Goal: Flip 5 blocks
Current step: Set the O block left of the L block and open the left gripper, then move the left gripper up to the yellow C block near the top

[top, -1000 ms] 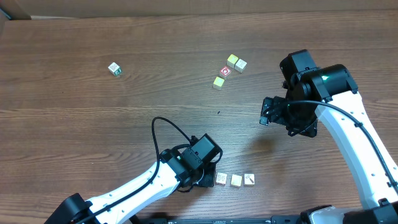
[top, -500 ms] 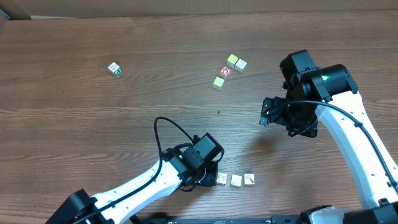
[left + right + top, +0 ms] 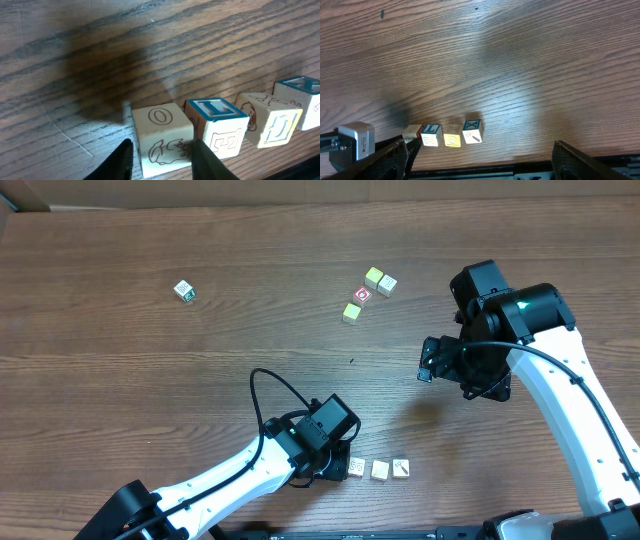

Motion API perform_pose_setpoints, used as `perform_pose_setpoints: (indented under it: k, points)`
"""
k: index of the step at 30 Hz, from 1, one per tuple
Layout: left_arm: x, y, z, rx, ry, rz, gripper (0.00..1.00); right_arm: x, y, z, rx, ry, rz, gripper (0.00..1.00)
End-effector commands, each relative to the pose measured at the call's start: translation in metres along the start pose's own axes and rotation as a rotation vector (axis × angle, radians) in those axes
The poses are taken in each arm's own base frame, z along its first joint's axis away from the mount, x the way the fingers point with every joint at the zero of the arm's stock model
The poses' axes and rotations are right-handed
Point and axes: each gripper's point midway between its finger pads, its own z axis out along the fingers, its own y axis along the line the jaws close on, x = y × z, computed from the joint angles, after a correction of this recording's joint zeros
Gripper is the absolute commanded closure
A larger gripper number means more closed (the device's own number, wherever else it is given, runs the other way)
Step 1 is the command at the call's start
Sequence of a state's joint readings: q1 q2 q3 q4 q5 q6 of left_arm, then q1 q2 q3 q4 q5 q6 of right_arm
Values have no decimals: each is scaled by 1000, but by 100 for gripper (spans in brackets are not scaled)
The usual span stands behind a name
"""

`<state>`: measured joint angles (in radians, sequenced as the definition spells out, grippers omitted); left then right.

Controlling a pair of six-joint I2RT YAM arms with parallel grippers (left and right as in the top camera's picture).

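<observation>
Left wrist view: the left gripper (image 3: pixel 161 152) straddles the leftmost block (image 3: pixel 161 131) of a row of blocks (image 3: pixel 451 135) at the table's (image 3: pixel 150 400) near edge. Its jaws are narrowly parted, and contact cannot be told. The right gripper (image 3: pixel 480 149), far right, is spread wide and empty.

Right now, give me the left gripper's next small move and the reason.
Probably open the left gripper fully and lift straight up: the pale wooden cube with an animal picture on top sits flat between its fingers, close beside the blue-rimmed cube, so sideways motion could knock the row.
</observation>
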<state>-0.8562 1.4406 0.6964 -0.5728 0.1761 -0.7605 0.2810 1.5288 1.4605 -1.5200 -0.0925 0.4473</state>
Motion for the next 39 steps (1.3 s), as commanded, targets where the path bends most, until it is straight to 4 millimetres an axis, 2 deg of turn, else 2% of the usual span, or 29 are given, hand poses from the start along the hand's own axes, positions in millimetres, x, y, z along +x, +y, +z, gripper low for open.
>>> perform_pose_setpoints:
  k: [1,10,15,20,24,26,27,28,30,33,34,39]
  points:
    - [1,0,1,3,-1,7,67,-3,1,-13,-18,-49,-7,7]
    - [-9,-12,-17,49,-63,47,59,-3,1,-13,-16,-47,-7,6]
    - [-15,-18,-28,70,-99,53,62,-3,1,-13,-16,-47,-7,5]
    - [-42,-21,-47,35,-210,73,64,-4,2,-13,-20,-54,-8,4]
    - [-79,-18,-69,-9,-304,99,61,-7,4,-14,-27,-67,-10,3]
    - [-103,-9,-81,-36,-335,74,59,-9,4,-14,-30,-72,-10,2]
    - [-125,0,-87,-50,-348,30,60,-9,5,-14,-31,-73,-10,2]
    - [-138,6,-89,-55,-348,1,61,-9,5,-14,-32,-74,-10,1]
    - [-161,15,-90,-56,-339,-41,64,-9,5,-14,-32,-74,-11,1]
    - [-193,14,-85,-18,-313,-45,66,-10,5,-14,-33,-76,-10,1]
    - [-213,10,-80,-9,-300,-22,64,-10,5,-14,-33,-76,-10,0]
    - [-257,-5,-65,-43,-260,117,52,-10,5,-14,-32,-76,-10,0]
